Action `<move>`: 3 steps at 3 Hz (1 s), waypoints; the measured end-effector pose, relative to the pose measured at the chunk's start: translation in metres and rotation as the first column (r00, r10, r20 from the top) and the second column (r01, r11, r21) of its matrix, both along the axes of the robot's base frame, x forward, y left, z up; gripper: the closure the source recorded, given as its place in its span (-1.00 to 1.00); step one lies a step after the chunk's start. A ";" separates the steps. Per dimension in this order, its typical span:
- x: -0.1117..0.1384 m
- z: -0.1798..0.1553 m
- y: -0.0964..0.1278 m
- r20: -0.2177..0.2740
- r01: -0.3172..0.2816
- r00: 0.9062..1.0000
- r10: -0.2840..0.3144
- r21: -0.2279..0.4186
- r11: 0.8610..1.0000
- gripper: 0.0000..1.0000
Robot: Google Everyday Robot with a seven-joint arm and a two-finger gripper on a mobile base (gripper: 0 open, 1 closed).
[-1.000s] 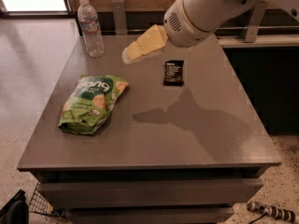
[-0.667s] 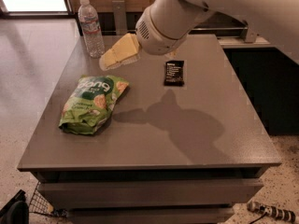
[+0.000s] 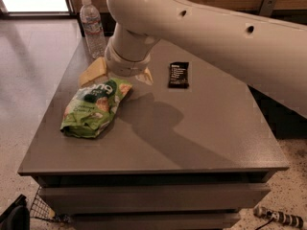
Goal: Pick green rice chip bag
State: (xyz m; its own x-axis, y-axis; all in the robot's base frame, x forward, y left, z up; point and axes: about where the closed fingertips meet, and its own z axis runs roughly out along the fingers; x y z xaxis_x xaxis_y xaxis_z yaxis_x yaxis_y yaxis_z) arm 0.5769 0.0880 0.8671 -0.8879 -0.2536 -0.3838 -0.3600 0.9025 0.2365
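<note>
The gripper (image 3: 115, 81) hangs over the top end of the green rice chip bag (image 3: 93, 108), fingers (image 3: 92, 72) apparently spread. A black bar wrapper (image 3: 178, 74) lies right of the bag, a water bottle (image 3: 92, 27) behind it.

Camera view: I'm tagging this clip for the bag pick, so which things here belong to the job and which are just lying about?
Belong to the job:
green rice chip bag, lying on the left of the table
gripper, open, at the bag's far end

Just lying about:
water bottle, upright at the far left corner
black bar wrapper, flat, right of the bag
</note>
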 end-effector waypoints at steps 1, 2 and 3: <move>-0.005 -0.030 0.022 -0.071 0.014 0.997 -0.014 -0.005 1.000 -1.00; -0.028 -0.038 0.046 -0.104 0.000 0.995 -0.003 -0.025 1.000 -0.96; -0.045 -0.034 0.067 -0.102 -0.041 0.994 0.033 -0.081 0.996 -0.53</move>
